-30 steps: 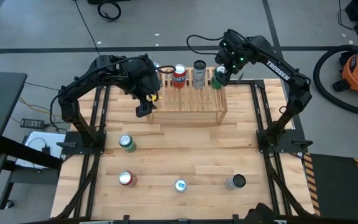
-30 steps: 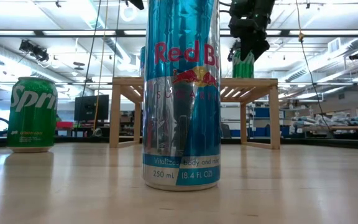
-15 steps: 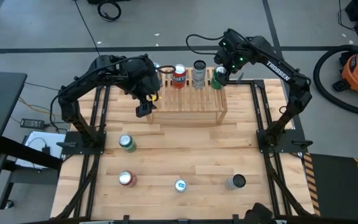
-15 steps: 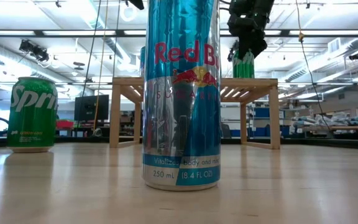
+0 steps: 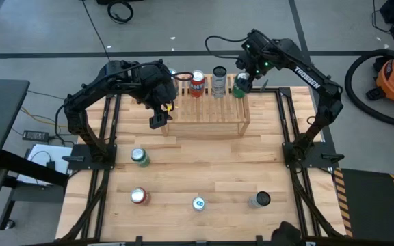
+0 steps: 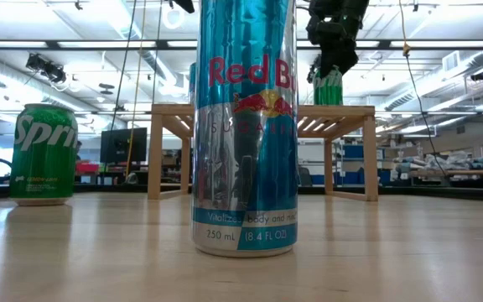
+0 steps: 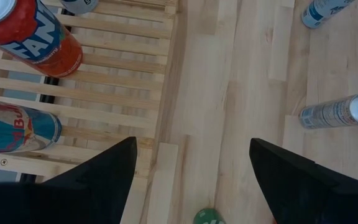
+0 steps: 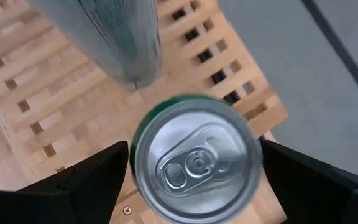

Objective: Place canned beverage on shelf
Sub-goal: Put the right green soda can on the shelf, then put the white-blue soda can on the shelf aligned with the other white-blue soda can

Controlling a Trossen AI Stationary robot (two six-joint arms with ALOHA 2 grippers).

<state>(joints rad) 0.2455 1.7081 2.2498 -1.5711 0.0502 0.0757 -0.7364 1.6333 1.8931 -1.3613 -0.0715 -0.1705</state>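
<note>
The light wooden slatted shelf stands at the table's far edge. A green can stands upright on its right end, next to a tall grey can, a red can and a blue can. My right gripper hangs open over the green can, pointing steeply down, one finger on each side of the can's top. My left gripper hovers open off the shelf's left end, with nothing between its fingers. My right gripper's fingers stand on either side of the green can's upper wall, coming from above. Whether they touch it I cannot tell. The can stands upright on the shelf's top slats.
Loose cans stand on the near half of the table: a green one, a red one, a blue one and a grey one. The blue can fills the middle of the low view.
My right gripper has spread its fingers apart around the green can and rolled a little. The can stays upright on the shelf.
</note>
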